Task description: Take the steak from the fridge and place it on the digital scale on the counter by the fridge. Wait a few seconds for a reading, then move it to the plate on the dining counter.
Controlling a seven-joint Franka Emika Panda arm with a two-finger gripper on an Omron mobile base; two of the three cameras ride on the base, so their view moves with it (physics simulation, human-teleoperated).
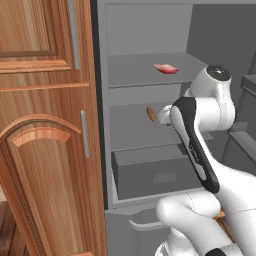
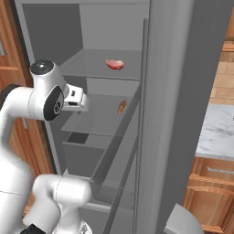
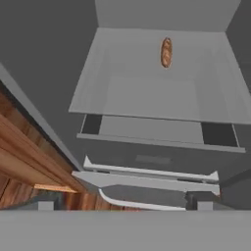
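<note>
I had the fridge [image 1: 150, 165] standing open in front of me, a smooth grey steel box with flat matte shelves and a squared grey drawer [image 1: 155, 172] low down. The steak [image 1: 166, 68], a small flat pinkish-red slab with a paler rim, lay on the upper shelf toward the back, with bare shelf all round it. One shelf below sat a small brown oblong roll [image 3: 166, 52], alone, also near the back wall. Left of the fridge rose a tall cabinet [image 1: 45, 125] of glossy brown wood with arched panels and a slim metal handle; the fridge's left wall ran tight against it. On the right, the open door [image 2: 183, 114] made a broad grey edge, and past it lay a marble bench [image 2: 219, 130].

My gripper [image 3: 122, 206] hung at about the middle shelf's height, in front of the fridge's opening, its fingers spread wide and holding nothing. The steak was above it and further in, well apart, one shelf up from where the hand camera looked.
</note>
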